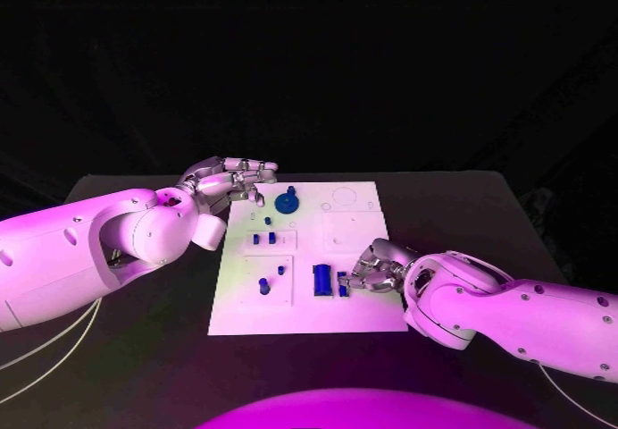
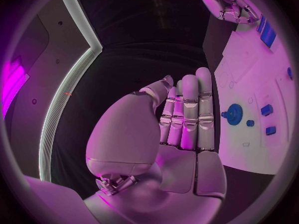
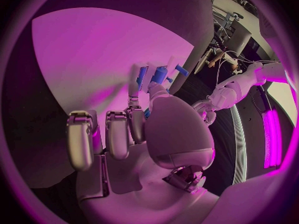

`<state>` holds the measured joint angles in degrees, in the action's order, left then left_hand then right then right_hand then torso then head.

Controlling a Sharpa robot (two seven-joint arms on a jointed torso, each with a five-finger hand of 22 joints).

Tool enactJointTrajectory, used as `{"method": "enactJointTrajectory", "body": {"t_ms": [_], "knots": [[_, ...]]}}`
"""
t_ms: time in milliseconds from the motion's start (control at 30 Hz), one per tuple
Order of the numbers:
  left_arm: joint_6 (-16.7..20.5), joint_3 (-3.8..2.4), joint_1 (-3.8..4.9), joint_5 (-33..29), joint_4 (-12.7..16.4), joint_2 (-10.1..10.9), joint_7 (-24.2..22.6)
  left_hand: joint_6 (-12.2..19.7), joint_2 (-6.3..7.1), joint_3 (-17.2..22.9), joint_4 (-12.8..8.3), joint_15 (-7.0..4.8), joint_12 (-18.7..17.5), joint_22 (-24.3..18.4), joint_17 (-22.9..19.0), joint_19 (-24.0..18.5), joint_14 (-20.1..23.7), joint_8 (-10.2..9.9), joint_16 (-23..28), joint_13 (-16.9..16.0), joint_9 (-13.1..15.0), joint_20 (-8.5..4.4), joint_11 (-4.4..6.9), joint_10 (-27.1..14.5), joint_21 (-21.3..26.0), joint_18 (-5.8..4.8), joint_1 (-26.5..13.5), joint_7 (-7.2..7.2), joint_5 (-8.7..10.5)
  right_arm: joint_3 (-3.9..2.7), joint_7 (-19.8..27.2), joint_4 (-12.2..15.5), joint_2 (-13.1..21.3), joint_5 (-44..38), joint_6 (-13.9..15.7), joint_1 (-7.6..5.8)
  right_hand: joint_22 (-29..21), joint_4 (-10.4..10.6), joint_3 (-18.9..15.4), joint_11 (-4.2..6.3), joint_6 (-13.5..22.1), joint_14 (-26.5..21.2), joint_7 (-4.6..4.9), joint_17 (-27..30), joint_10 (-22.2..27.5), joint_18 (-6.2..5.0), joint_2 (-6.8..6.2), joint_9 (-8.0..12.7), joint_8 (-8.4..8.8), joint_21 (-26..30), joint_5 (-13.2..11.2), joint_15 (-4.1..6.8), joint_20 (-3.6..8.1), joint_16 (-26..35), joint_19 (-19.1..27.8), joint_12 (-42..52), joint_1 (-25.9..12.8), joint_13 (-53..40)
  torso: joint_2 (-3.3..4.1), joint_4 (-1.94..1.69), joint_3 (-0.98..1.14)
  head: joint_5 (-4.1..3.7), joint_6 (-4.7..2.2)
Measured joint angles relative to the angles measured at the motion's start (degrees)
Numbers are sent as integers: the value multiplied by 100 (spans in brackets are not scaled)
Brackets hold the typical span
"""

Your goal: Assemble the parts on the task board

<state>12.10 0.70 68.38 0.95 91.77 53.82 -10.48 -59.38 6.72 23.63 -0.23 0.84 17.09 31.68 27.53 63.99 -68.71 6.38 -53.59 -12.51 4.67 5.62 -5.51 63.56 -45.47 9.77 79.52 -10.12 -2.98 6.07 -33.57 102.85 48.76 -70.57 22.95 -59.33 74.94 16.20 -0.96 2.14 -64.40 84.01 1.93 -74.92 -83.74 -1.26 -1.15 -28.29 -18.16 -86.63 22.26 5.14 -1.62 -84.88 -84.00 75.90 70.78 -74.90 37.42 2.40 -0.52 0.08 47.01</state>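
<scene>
The white task board (image 1: 309,304) lies flat in the middle of the black table (image 1: 477,201), a smooth matte plate with shallow outlined recesses, so each small piece has its own seat.

The right hand (image 1: 367,268) hovers at the board's right edge, about four o'clock from its centre. Its silver fingers (image 3: 132,104) curl above a small blue part (image 3: 159,75), which stands free just beside the large blue rectangular block (image 1: 322,280).

The left hand (image 1: 229,183) hovers off the board's far left corner, around eleven o'clock. Its fingers (image 2: 189,112) lie straight and side by side, and it holds nothing; it seems parked clear of the work.

Near it sits a round blue gear (image 1: 288,202), toothed at the rim, hard plastic by the look. Two short blue pegs (image 1: 264,238) stand in a recess at mid-board, and another small blue piece (image 1: 264,286) stands at the lower left.
</scene>
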Motion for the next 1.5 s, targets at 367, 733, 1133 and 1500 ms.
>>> {"method": "enactJointTrajectory", "body": {"t_ms": [367, 733, 1133, 1500], "knots": [[-4, 0, 0, 3, -12, -1, 4, 0, 0, 0, 0, 0, 0, 0, 0, 0, 0, 0, 0, 0, 0, 0, -2, -2, 0, 0, 0, 0, 0, 3, 320, 217, 349, -161, 136, -23, -1, -130, 1, -55, 149, 0, 43, 0, 56, 0, -92, -6, 80, 190, 0, -1, 0, 48, 0, -187, 203, -39, -12, 12, -3, 2, -37], [15, 14, -58, -23, -374, -227, -85, 84, 80, -168, 98, 66, 41, -84, -90, -117, 285, 37, 133, 23, -17, 87, -31, -113, 191, 0, -187, -4, 0, 0, 2518, -490, 437, 1878, 294, -377, -243, -496, 119, -442, 821, -691, 528, 2956, 2062, -718, -47, 304, 781, 4536, -699, -340, -272, 3069, 1505, -4133, 1061, 2410, -171, 51, -52, -15, -205], [392, 18, -286, -436, -1176, -803, -695, 439, 22, -796, 364, 612, -337, -1370, -1365, -1815, 1834, 24, 2627, 452, -89, 751, -345, -715, 2427, -99, -264, -45, 0, -10, 4374, -1973, -283, 4651, -45, -566, -2216, -474, 210, -921, 967, -2294, 804, 5039, 2626, -848, -46, 910, 1291, 7449, -885, -954, -828, 6500, 3013, -6107, 1300, 4819, -543, 155, -143, 109, -709], [718, 18, -411, -794, -1697, -1192, -1068, 479, -152, -1315, 475, 918, -1223, -2404, -2321, -2076, 1921, -244, 4391, 886, -90, 1115, -601, -822, 3851, -102, -89, 49, 0, -56, 5075, -3035, -877, 5397, -313, -614, -4348, -793, 209, -1159, 1005, -2544, 924, 6593, 2465, -848, 140, 1811, 1432, 8301, -908, -1348, -1351, 8098, 3789, -7021, 1174, 6677, -757, 171, -131, 237, -994]]}}
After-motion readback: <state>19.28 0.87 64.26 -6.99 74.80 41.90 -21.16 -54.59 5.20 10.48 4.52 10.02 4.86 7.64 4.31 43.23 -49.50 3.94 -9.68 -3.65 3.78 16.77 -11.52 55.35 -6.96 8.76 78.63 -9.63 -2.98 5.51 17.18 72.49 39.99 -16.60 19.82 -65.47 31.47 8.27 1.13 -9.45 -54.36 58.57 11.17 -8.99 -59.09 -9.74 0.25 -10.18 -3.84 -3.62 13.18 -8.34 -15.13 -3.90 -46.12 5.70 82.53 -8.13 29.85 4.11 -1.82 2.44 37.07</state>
